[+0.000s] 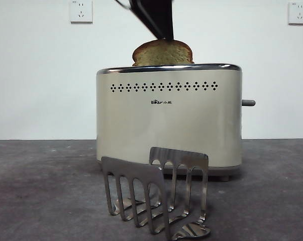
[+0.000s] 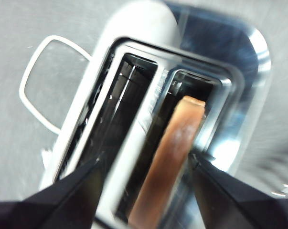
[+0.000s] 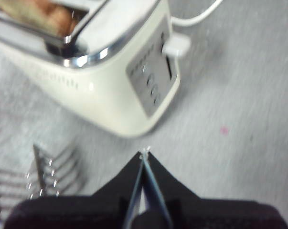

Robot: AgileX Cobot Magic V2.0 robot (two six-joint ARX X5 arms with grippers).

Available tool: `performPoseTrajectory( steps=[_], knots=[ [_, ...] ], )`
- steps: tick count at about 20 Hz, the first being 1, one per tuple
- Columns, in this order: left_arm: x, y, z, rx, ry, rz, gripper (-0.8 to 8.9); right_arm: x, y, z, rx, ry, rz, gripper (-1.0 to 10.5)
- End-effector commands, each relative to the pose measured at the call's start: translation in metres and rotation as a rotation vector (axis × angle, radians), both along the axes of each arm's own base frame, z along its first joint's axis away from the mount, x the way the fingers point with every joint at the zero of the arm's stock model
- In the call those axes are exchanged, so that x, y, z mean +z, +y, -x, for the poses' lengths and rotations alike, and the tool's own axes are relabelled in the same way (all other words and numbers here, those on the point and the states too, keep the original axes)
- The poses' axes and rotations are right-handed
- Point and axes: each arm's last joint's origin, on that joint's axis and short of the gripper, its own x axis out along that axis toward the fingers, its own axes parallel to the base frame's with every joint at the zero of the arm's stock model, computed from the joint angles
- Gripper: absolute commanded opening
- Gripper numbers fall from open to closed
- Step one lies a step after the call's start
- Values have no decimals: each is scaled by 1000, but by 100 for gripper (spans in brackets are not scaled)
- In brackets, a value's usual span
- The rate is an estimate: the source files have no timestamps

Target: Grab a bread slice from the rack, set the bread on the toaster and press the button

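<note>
The slice of bread (image 1: 163,53) stands upright in the cream toaster (image 1: 169,125), its rounded top poking above the chrome rim. In the left wrist view the bread (image 2: 175,157) sits in one of the two slots. My left gripper (image 2: 146,158) hangs just above it, open, with a jaw on either side of the slots and nothing held; it comes down from above as a dark shape (image 1: 164,32). The grey button (image 1: 248,103) sticks out from the toaster's narrow side. My right gripper (image 3: 144,155) is shut and empty, off that side, apart from the button (image 3: 175,46).
The steel rack (image 1: 156,193) stands empty in front of the toaster, near the table's front edge, and also shows beside my right gripper (image 3: 53,167). A white power cable (image 2: 34,81) loops on the table behind the toaster. Two wall sockets (image 1: 81,11) sit high on the wall.
</note>
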Motion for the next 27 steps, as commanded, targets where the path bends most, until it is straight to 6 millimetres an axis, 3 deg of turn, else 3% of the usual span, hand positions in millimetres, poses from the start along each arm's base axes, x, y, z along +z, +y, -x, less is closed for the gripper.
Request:
performPoseTrajectory(
  steps=[1,4,7,18,22,27],
  knots=[
    [11,8,22,175,139,72,281,3,1,-9,-24,-26,-34,-2],
    [22,18,37,337,237,155,277,4,2,-26,-90,-10,-152,-2],
    [37,25,52,309,370,300,-11,0,5,-46,-65,48,-283,-2],
    [92,75,111,273,301,484,-8,11,10,-136,-24,254,-365,-3],
    [87,97,133,291,315,486,-8,-1,-3,-156,-45,309,-406,-3],
    [62,114,146,407,310,418,-8,-26,-11,-173,3,391,-480,-3]
  ],
)
